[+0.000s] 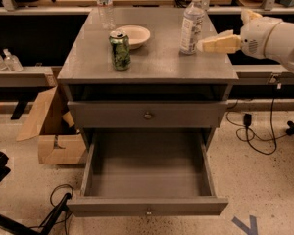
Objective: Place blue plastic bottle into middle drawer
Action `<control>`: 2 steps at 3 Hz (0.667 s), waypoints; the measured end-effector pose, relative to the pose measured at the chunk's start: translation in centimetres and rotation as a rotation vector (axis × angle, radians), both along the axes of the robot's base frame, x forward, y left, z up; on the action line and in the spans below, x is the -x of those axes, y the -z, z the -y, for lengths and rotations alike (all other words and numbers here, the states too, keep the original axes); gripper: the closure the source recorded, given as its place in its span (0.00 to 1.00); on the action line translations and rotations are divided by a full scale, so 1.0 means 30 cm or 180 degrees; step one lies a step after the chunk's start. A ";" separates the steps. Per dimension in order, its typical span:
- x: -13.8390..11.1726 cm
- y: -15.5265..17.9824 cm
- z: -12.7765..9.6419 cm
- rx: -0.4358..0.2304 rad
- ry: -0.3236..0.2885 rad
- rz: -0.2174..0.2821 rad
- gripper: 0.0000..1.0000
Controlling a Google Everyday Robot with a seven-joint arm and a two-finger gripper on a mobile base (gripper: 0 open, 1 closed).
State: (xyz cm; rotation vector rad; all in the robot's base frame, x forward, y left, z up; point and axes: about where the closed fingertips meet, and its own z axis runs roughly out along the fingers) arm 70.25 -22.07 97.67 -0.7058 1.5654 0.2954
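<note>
Grey metal cabinet seen from the front & above. The blue plastic bottle (192, 26) stands upright near the right edge of the tabletop (157, 65), towards the back right corner: clear, faintly bluish ribbed plastic, white cap, pale label. The robot's gripper (205, 45), cream-coloured and wedge-shaped on a rounded white wrist, reaches in horizontally over the right edge, tip just beside the bottle's lower half; contact can't be made out, and the jaws are wide apart. The middle drawer (112, 207), a wide, deep grey box w/ a small round knob, is pulled fully out at the bottom, nothing visible inside. The drawer above (186, 114) is shut. Step in hand looks like the approach to grasp; bottle not yet lifted. Next move prob. needs the jaws either side of the bottle's body, a firm but gentle squeeze since thin plastic gives, then lift, carry forward past the front edge & lower into the drawer. Also on the tabletop: a green can (120, 50), crinkly-patterned, left of centre, and a shallow cream bowl (134, 35) behind it; a slimmer clear bottle (104, 4) stands at the back edge.
</note>
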 end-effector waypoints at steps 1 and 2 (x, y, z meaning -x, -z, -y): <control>-0.196 0.024 -0.023 -0.0199 0.0029 0.0100 0.00; -0.335 0.047 -0.040 -0.0293 0.0071 0.0102 0.00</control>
